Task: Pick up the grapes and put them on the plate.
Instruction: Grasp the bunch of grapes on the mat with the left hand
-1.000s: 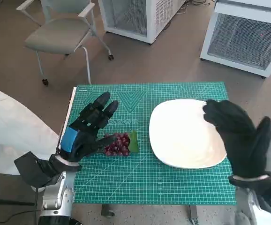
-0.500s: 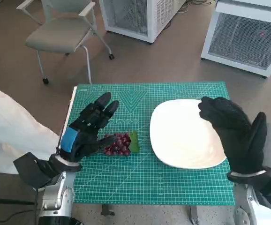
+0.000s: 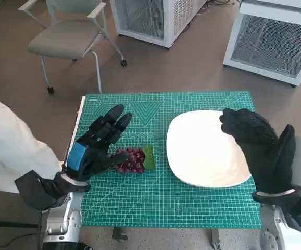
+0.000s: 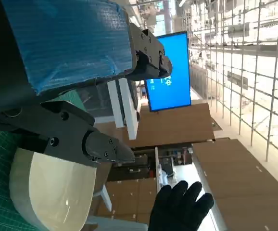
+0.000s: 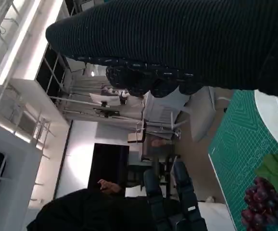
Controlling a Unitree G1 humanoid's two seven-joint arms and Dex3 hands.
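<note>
Presently the small bunch of dark red grapes with a green leaf [image 3: 132,159] lay on the green gridded cutting mat [image 3: 161,198], just left of the round white plate [image 3: 200,151]. The blue-taped black left hand [image 3: 93,146] hovered near the bunch, fingers spread, gripping nothing. The black-gloved right hand [image 3: 260,148] hovered over the plate's right edge, fingers apart and empty.

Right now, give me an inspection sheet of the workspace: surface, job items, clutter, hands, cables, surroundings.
Surface: green cutting mat covers the small table.
Job's things: grapes with a green leaf lie on the mat, left of the white plate; the plate holds nothing.
Clutter: nothing seen.
Hands: left hand open beside the grapes, not gripping them; right hand open over the plate's right edge.
Cables: one on the floor at lower left.
Surroundings: chair, two white mesh-fronted units, a person's pale trousers at left.
</note>
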